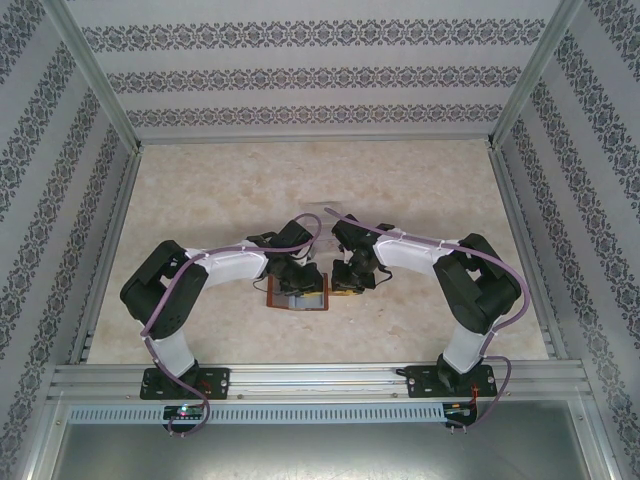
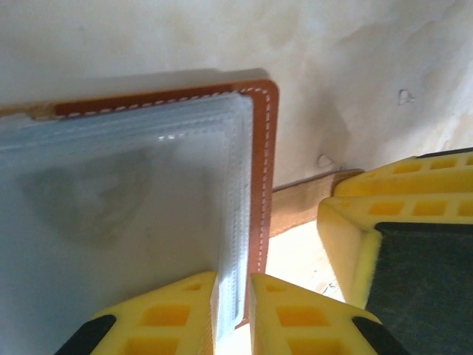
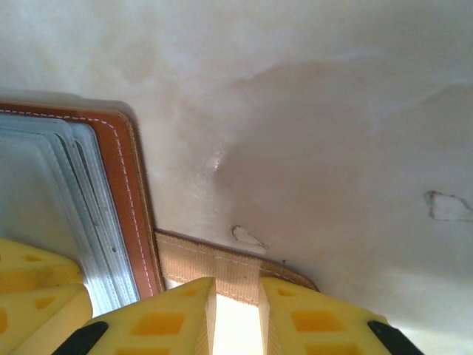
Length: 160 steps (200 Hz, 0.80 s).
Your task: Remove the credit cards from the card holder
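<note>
Seeing the card holder (image 1: 298,293) lying open mid-table. Pinching its pale pocket edge (image 2: 238,185) with the left gripper (image 2: 234,285), jaws almost closed. Pressing the right gripper (image 3: 236,287), slightly wider open, onto the strap tab (image 3: 222,265); not telling whether gripping. Risking dragging the whole holder, credit cards staying inside, if the strap slips. Leaving open table (image 1: 300,180) far, left and right; crowding at the holder's right edge.

Brown, white-stitched card holder (image 2: 261,148)
</note>
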Each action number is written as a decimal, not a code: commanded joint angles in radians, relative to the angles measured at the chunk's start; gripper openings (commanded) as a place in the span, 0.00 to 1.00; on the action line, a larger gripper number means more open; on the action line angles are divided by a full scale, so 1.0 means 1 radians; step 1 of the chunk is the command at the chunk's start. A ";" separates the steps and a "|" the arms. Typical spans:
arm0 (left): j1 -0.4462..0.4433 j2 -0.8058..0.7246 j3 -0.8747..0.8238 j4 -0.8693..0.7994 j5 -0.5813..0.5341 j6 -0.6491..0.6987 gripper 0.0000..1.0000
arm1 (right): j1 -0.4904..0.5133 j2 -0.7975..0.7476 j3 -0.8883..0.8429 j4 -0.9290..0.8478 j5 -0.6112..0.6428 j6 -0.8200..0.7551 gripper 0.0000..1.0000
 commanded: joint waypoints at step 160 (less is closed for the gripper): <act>-0.042 -0.005 0.155 -0.400 -0.304 0.096 0.41 | -0.005 0.032 -0.002 -0.001 -0.002 -0.014 0.25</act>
